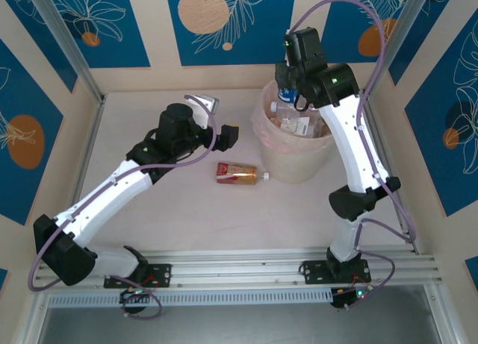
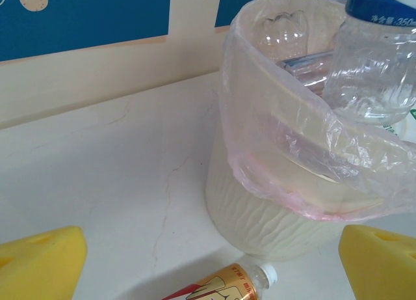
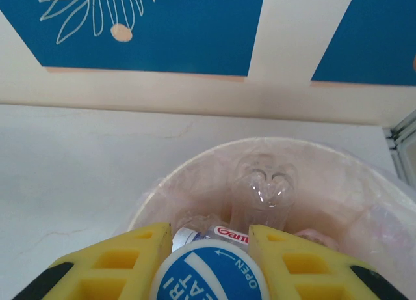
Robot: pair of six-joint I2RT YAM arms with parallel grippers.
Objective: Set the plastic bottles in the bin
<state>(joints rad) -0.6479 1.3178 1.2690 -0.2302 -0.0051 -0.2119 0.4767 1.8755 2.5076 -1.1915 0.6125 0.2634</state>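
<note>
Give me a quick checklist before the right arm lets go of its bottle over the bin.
1. Right jaws shut on the blue-labelled bottle: ok.
2. That bottle above the bin, inside its rim line: ok.
3. Space under it among the bottles already inside: cannot tell.
4. Liner seated over the rim: ok.
5. Left jaws open, apart from the bin: ok.
6. Table finished: not ok, a red-labelled bottle lies by the bin's base.

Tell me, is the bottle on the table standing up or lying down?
Lying down: the red-labelled bottle rests on its side on the table, right beside the bin.
</note>
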